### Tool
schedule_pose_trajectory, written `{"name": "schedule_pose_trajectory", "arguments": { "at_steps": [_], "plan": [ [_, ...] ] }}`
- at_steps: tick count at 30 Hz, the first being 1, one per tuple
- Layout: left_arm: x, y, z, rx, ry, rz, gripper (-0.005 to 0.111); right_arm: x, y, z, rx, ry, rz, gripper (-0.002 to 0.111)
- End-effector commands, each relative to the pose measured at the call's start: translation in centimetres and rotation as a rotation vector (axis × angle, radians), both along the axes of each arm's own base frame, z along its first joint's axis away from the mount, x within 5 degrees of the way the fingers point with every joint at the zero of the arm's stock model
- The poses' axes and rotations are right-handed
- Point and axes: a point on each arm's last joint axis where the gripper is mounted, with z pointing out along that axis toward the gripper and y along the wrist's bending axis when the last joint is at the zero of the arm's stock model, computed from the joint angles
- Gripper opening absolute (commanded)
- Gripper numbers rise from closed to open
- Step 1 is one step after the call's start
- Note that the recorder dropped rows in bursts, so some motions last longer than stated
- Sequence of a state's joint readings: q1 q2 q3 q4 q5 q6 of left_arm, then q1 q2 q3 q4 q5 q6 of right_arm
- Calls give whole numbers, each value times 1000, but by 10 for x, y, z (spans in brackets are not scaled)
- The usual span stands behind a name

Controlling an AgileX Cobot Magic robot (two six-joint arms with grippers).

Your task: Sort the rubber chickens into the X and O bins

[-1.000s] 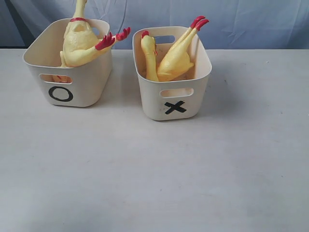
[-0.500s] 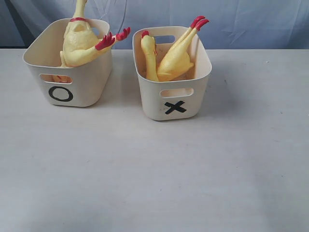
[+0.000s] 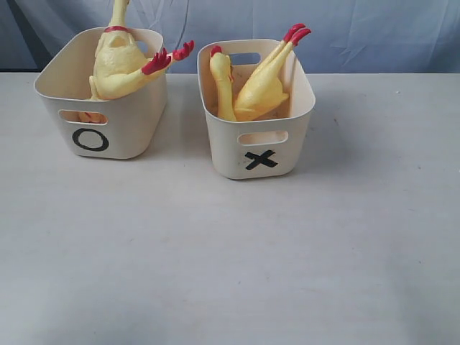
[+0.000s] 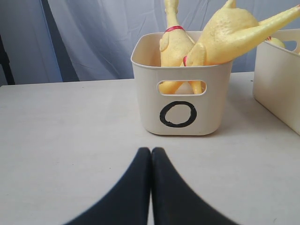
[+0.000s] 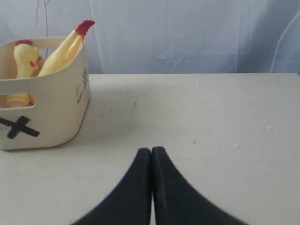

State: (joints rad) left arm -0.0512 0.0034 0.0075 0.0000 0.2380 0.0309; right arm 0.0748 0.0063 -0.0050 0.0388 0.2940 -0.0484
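The O bin (image 3: 100, 115) stands at the back left with yellow rubber chickens (image 3: 118, 61) in it, red feet sticking over its rim. To its right, the X bin (image 3: 259, 136) holds two chickens (image 3: 259, 90), one head up, one feet up. Neither arm shows in the exterior view. In the left wrist view my left gripper (image 4: 151, 151) is shut and empty, low over the table, facing the O bin (image 4: 180, 101) and its chickens (image 4: 225, 35). My right gripper (image 5: 151, 150) is shut and empty, with the X bin (image 5: 44, 112) off to one side and a chicken (image 5: 63, 49) poking out.
A grey-white table (image 3: 230, 251) stretches in front of the bins. A pale blue cloth backdrop (image 3: 359, 32) hangs behind the table's far edge. The edge of the X bin (image 4: 279, 82) shows beside the O bin in the left wrist view.
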Motion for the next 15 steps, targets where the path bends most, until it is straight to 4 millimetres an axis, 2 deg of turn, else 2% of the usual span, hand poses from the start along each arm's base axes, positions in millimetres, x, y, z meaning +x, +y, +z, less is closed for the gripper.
{"name": "schedule_pose_trajectory", "arguments": {
  "at_steps": [1,15],
  "plan": [
    [0,-1,3,-3,-18,-11,0,0,-2,-2,-62,6,-8,-1],
    [0,-1,3,-3,-18,-11,0,0,-2,-2,-74,3,-5,-1]
  ]
}}
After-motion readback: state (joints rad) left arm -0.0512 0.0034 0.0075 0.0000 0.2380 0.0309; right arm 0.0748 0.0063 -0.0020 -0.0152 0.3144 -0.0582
